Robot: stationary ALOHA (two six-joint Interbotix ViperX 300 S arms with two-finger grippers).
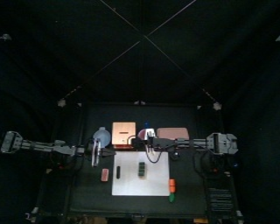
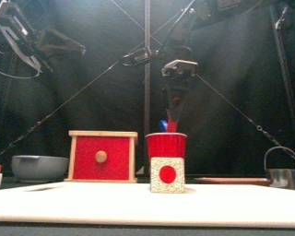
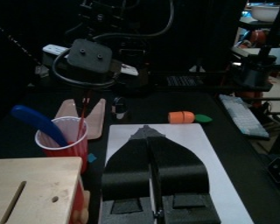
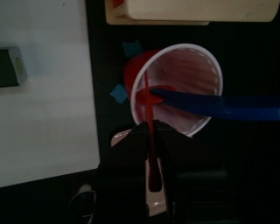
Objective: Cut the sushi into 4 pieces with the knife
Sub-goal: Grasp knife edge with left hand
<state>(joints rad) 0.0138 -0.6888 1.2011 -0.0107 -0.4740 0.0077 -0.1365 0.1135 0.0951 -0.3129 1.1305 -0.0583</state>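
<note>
Dim, black-curtained booth lit from overhead, with one bright patch at its centre.

Seen from above, the back curtain (image 1: 60,52) swallows nearly all the light, and the white cutting board (image 1: 139,172) is the brightest thing on the dark table (image 1: 84,197). At table height a hazy wash of light falls behind the red cup (image 2: 166,146), and the board glares pale along the bottom. Up close, the cup's white inside glows, and what may be a glint marks the red knife (image 4: 147,131).
</note>
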